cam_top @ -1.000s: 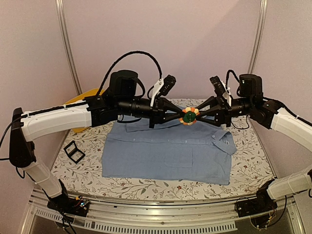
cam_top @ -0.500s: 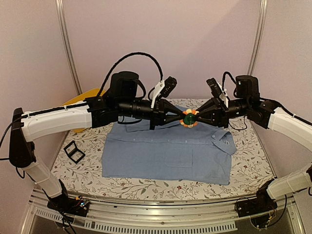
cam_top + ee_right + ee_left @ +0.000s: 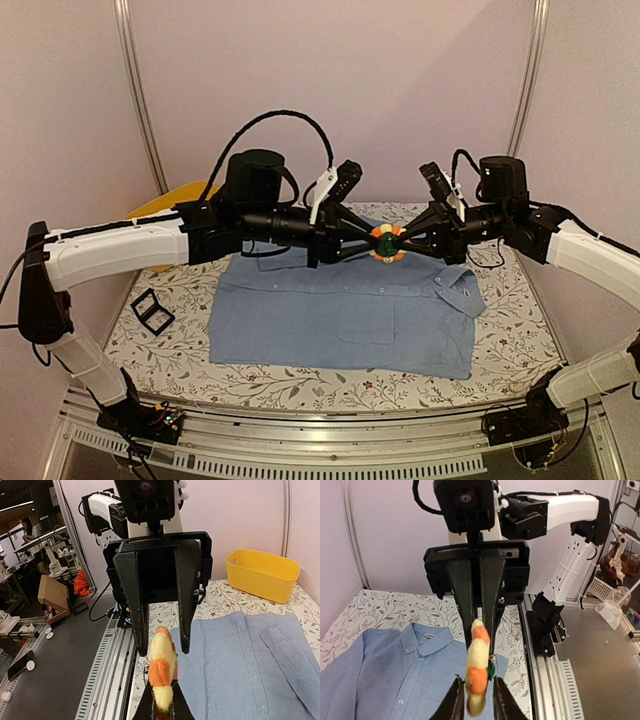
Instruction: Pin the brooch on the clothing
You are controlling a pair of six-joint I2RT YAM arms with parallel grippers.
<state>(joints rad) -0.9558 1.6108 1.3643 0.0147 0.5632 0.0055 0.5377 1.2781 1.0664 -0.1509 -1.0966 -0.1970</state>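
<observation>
my right jaws are clenched on the brooch [image 3: 161,667]. my left jaws stand a little apart on either side of it, released and not gripping. the brooch is held in the air above the body of the shirt [image 3: 330,310], which lies flat mid-worktop [image 3: 500,350].

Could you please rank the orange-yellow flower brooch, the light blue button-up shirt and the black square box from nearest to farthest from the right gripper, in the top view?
1. orange-yellow flower brooch, pinched in the right gripper
2. light blue button-up shirt, flat on the table below
3. black square box, at the table's left edge
</observation>
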